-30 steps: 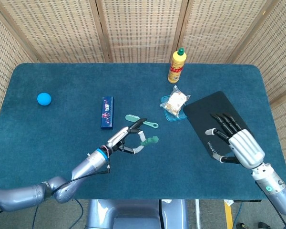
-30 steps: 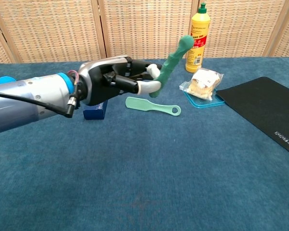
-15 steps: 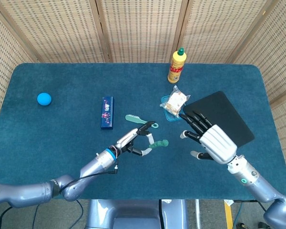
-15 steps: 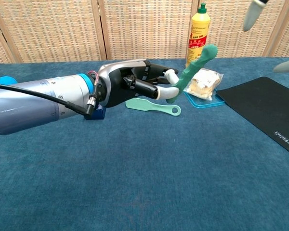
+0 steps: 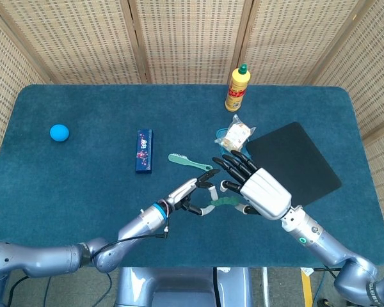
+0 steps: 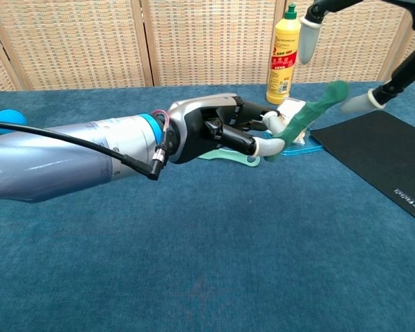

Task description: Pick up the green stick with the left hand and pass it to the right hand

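**Handover about to happen**

While the left hand (image 5: 195,195) pinches the green stick (image 5: 225,203) above the table (image 5: 64,179), the right hand (image 5: 259,192) hovers beside it, fingers spread, empty. From the chest, the stick's free end lies between right fingertips (image 6: 360,104); the taking grasp remains.

Silver arms, blue wrist band, black cable, black-fingered hands.

There is one green stick (image 5: 225,202), one bottle (image 5: 237,88), one ball (image 5: 59,132), one brush (image 5: 187,161), one box (image 5: 143,150), one mat (image 5: 294,162).
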Motion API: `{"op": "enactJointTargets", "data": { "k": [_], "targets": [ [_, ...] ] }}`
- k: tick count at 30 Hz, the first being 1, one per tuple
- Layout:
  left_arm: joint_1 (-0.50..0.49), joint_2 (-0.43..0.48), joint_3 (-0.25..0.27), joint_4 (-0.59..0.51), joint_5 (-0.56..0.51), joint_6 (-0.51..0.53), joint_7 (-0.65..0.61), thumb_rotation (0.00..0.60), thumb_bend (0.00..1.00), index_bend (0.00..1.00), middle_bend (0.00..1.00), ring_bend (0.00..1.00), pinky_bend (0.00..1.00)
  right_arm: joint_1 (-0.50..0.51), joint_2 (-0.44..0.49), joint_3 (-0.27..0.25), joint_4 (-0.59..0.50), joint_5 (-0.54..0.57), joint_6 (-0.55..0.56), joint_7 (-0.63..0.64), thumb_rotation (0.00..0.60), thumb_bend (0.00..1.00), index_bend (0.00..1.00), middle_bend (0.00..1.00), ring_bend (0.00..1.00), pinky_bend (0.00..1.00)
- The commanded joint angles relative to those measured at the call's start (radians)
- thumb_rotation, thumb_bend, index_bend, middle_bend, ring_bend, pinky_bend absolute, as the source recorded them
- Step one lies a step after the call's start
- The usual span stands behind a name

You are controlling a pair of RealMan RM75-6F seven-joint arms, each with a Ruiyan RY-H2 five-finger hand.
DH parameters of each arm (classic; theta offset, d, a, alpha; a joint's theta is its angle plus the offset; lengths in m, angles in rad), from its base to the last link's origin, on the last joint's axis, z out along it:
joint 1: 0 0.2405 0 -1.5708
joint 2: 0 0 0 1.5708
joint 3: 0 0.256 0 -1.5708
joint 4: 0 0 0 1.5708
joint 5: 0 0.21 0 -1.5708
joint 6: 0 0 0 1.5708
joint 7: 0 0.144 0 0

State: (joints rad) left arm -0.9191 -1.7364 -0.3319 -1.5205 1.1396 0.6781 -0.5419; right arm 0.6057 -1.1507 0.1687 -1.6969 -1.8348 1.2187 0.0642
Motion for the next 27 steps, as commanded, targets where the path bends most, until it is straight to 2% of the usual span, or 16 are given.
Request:
{"op": "enactJointTargets", "data": {
  "k": [1, 15, 27],
  "targets": [
    [0.000, -0.006, 0.001, 0.001, -0.008, 0.002, 0.005, 0.600, 0.53, 0.72, 0.00, 0.00, 0.00, 0.006, -0.002, -0.004, -0.009, 0.007, -0.007, -0.011, 0.600, 0.31, 0.48, 0.03, 0.00, 0.00],
    [0.001, -0.010, 0.003, -0.014, -0.023, 0.003, 0.040, 0.600, 0.53, 0.72, 0.00, 0.00, 0.00, 0.013, 0.008, -0.034, -0.029, 0.022, -0.003, -0.056, 0.600, 0.42, 0.55, 0.05, 0.00, 0.00],
    [0.008, 0.002, 0.004, -0.023, -0.023, 0.005, 0.052, 0.600, 0.53, 0.72, 0.00, 0.00, 0.00, 0.015, 0.022, -0.047, -0.029, 0.027, 0.001, -0.097, 0.600, 0.45, 0.50, 0.03, 0.00, 0.00]
  ]
}}
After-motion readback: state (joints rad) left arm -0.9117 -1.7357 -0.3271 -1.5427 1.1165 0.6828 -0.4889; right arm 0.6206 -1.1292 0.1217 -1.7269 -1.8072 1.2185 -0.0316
